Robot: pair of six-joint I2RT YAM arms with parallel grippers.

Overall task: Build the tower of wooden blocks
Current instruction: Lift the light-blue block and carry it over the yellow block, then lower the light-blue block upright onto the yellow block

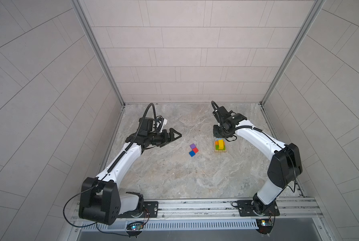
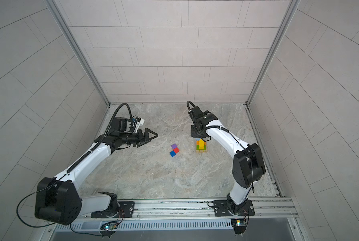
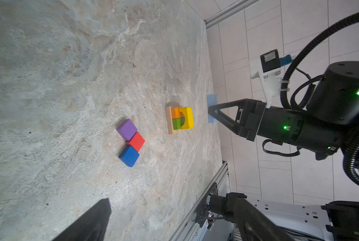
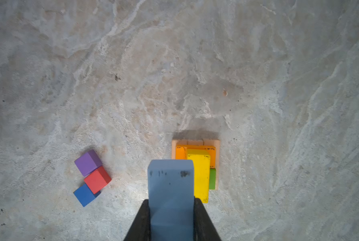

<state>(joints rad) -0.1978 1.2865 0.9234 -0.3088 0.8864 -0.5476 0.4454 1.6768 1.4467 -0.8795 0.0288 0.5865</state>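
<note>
Tower (image 4: 195, 144) half done: light-blue block (image 4: 171, 187) squeezed tight in right gripper (image 4: 171, 205) above it, left gripper (image 1: 171, 140) wide apart and empty; next, probably, lower gently onto yellow block (image 4: 200, 173).

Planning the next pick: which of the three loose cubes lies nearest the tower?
The red cube; it juts toward the tower from between the purple cube and blue cube.

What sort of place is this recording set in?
Likely a purpose-built robot test cell: pale tile-patterned wall panels enclose a grey stone-look tabletop, aluminium frame posts mark the corners, and a metal rail at the front carries the white-and-black left arm and right arm.
</note>
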